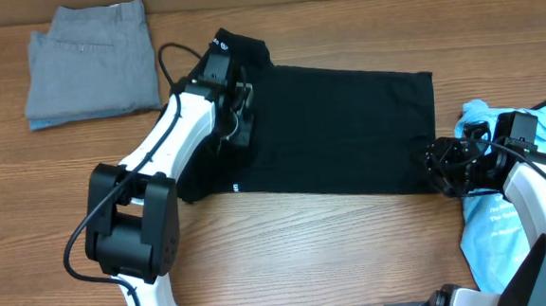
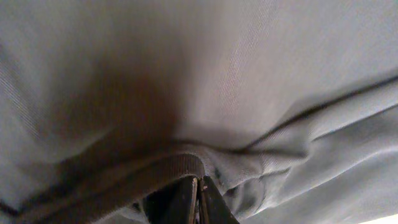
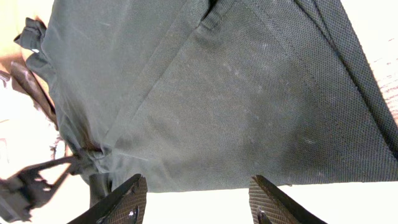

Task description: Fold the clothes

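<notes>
- Beneath the left gripper [image 1: 241,126] lies the collar end of the black shirt [image 1: 348,129], which is spread flat across the wooden table [image 1: 308,255]; the overhead view shows the arm reaching over it, but not how the jaws stand.
- Close up, the left wrist view supplies that: the fingers [image 2: 189,202] are pressed together, and a ribbed fold of the cloth bunches up right at their tips, so the gripper is clenched on the shirt.
- That same view shows nothing but fabric, washed out to grey, with creases running out from the pinch.
- At the far end of the shirt, the right gripper [image 1: 437,165] sits at the hem.
- Its wrist view shows the jaws released, standing wide apart, with the shirt's edge just ahead of the tips and bare table between them.
- Behind the right gripper, under its arm, lies the light blue tee [image 1: 492,239], crumpled; only the overhead view shows it clearly.
- Well beyond the left gripper, at the table's corner, rests a folded grey garment [image 1: 87,60], seen from overhead alone.
</notes>
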`<action>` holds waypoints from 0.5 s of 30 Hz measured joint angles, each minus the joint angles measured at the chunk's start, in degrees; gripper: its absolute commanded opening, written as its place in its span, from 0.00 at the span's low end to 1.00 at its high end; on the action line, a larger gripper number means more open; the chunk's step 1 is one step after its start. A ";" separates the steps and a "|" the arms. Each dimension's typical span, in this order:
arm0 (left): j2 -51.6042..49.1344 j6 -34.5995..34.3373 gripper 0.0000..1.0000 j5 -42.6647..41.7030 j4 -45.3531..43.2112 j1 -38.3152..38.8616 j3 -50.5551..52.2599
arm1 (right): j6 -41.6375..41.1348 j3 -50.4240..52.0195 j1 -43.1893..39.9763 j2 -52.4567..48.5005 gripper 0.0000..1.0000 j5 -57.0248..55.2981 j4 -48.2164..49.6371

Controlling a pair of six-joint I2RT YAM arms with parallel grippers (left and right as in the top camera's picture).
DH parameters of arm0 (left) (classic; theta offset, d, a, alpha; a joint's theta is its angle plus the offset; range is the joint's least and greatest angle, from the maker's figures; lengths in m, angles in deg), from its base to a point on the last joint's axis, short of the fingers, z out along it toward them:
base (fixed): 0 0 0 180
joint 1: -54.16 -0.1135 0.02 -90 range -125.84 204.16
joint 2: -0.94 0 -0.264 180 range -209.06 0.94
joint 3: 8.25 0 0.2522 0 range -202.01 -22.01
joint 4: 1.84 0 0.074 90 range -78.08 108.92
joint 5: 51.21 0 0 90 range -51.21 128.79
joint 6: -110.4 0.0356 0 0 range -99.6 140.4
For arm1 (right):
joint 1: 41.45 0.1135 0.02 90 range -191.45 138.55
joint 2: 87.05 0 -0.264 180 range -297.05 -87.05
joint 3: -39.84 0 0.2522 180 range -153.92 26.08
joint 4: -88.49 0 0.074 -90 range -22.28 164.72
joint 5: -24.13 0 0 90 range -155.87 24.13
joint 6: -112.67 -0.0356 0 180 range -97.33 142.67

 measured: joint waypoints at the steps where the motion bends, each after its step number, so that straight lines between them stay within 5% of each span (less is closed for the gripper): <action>1: 0.00 0.00 0.04 0.02 -0.33 0.00 -0.74 | 0.04 0.00 -0.02 0.00 0.56 0.00 0.04; 4: 0.00 0.00 0.06 0.02 -2.12 0.00 -2.23 | 0.09 0.00 0.00 0.00 0.56 -0.07 0.04; 11: 0.00 -0.24 0.38 0.02 -3.26 0.00 -2.27 | 0.13 0.00 0.00 0.00 0.56 -0.39 0.00; 15: 0.00 -0.13 0.40 0.02 -2.89 0.00 -2.27 | 0.13 0.00 0.00 0.00 0.56 -0.42 0.02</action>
